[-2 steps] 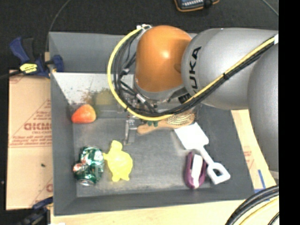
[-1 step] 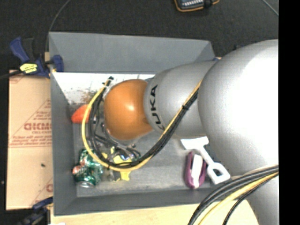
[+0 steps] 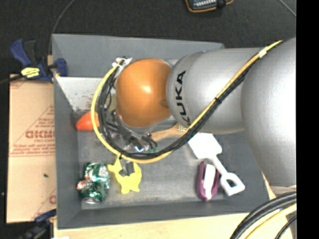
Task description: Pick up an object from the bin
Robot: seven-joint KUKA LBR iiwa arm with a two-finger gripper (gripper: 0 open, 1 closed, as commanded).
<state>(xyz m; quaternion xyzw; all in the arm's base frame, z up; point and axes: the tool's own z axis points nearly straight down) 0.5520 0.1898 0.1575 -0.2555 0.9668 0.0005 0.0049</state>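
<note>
Can lies just left of the toy figure, scoop well right

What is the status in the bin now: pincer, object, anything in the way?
Pincer low over yellow flat piece, lower left of view. Grip not confirmed. Crushed green can close beside it; white scoop, purple piece well apart.

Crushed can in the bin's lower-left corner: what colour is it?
The crushed can is mostly green with silver patches, clearest in the camera view.
</note>
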